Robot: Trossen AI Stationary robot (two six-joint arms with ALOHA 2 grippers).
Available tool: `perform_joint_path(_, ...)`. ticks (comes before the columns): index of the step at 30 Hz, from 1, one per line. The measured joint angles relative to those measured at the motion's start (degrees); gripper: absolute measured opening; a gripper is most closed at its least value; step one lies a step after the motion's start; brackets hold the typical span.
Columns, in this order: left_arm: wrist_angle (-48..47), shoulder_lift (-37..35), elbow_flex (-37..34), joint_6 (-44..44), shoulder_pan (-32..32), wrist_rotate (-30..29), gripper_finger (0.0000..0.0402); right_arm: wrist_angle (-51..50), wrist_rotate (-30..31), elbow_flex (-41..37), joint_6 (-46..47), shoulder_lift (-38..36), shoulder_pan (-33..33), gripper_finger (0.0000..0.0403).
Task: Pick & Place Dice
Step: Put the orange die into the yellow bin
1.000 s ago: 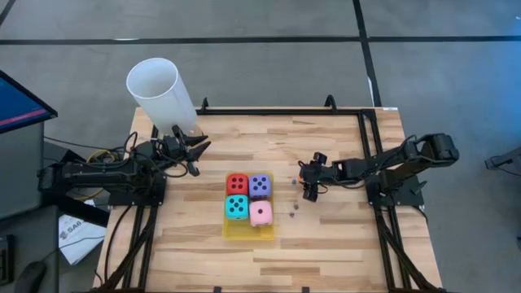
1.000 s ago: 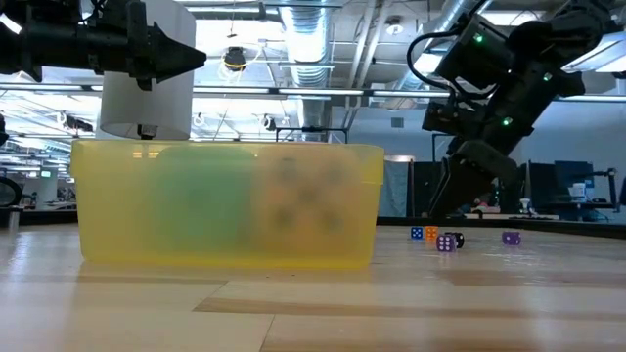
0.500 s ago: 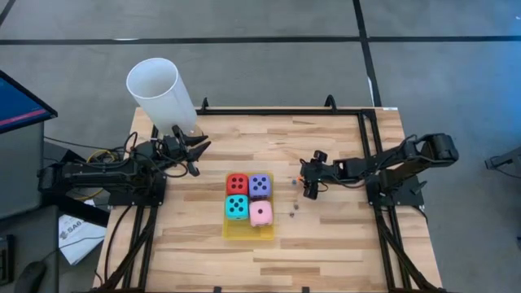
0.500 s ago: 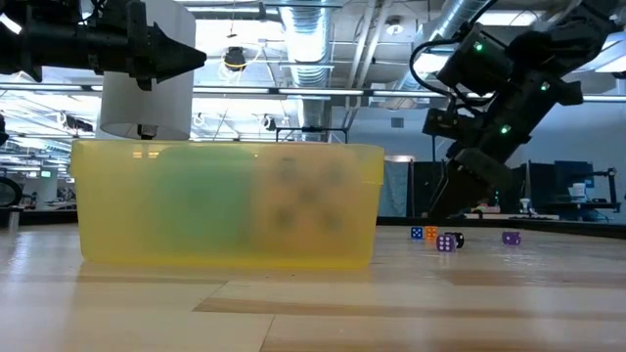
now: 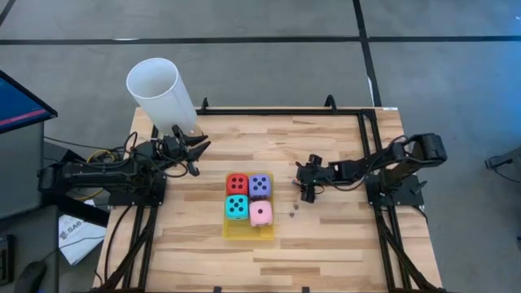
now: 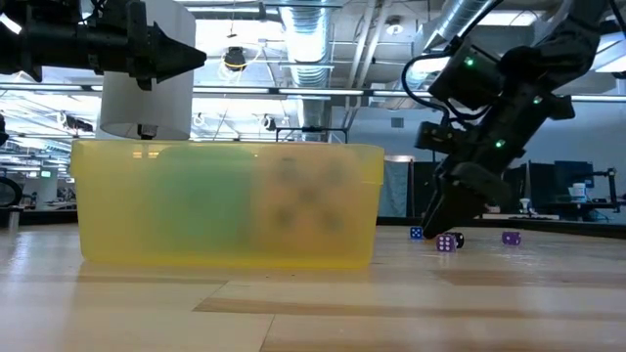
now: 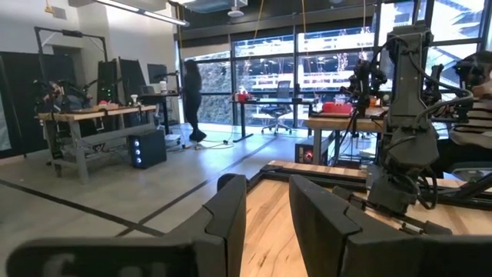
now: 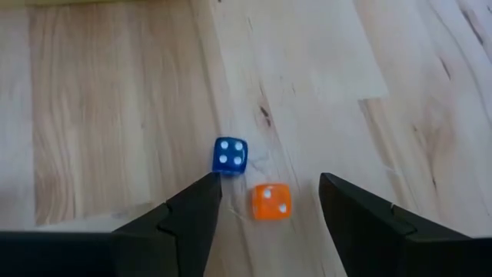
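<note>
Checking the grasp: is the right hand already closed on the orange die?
No: the orange die sits untouched between the right hand's open fingers.

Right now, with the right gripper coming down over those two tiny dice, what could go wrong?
The right gripper is open around the orange die, but the blue die sits right by one finger; closing may knock it or catch both. Other tiny dice lie close by on the table, so a sweep could scatter them. The yellow tray already holds four big dice, leaving little room.
</note>
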Motion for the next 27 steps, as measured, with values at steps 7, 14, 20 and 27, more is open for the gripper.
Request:
perform_joint_path(7, 0.0, 0.0, 0.0, 0.0, 0.0, 0.0, 0.0090, -0.6, -0.2, -0.1, 0.0, -1.5, 0.0, 0.0198)
perform_joint_path(14, 0.0, 0.0, 0.0, 0.0, 0.0, 0.0, 0.0090, -2.2, -0.4, -0.3, -0.2, -2.8, 0.0, 0.0153)
perform_joint_path(20, 0.0, 0.0, 0.0, 0.0, 0.0, 0.0, 0.0090, -1.7, -1.6, -0.3, 0.0, -2.4, 0.0, 0.0120)
perform_joint_path(27, 0.0, 0.0, 0.0, 0.0, 0.0, 0.0, 0.0090, -1.6, -1.8, -0.3, 0.0, -2.4, 0.0, 0.0095)
